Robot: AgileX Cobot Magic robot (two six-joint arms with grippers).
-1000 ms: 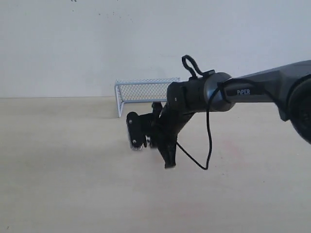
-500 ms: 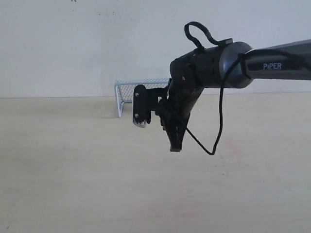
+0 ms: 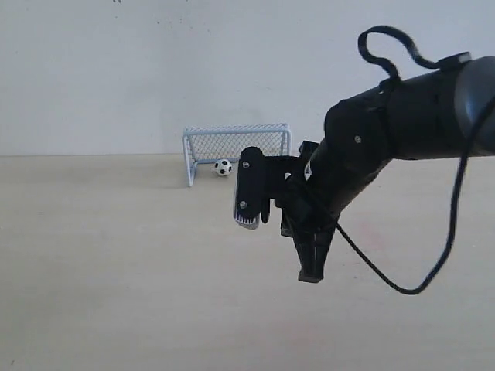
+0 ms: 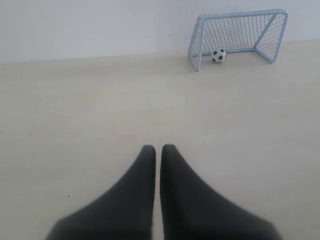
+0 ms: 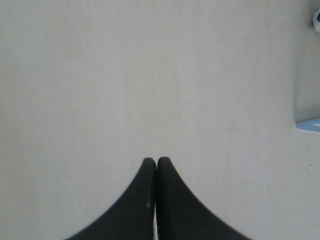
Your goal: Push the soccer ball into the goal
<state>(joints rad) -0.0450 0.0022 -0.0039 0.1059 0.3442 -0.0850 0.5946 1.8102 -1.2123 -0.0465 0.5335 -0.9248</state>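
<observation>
The soccer ball (image 3: 223, 167) rests on the table inside the goal (image 3: 236, 144), near its left post, by the back wall. The left wrist view shows the same ball (image 4: 218, 55) within the goal frame (image 4: 239, 32), far ahead of my left gripper (image 4: 158, 147), which is shut and empty. My right gripper (image 3: 311, 274) hangs above the table in front of the goal and to its right, fingers pointing down, shut on nothing. Its wrist view (image 5: 156, 160) shows bare tabletop, a sliver of the ball (image 5: 317, 20) and a bit of blue frame (image 5: 307, 125) at the edge.
A pale wooden table (image 3: 116, 270) runs back to a white wall (image 3: 116, 77). The right arm's dark body (image 3: 402, 124) and its looping cable (image 3: 418, 290) fill the upper right of the exterior view. My left arm does not show there.
The right arm has lifted and swung to the right, growing larger in the exterior view. That uncovered the goal's right side and the ball inside it.
</observation>
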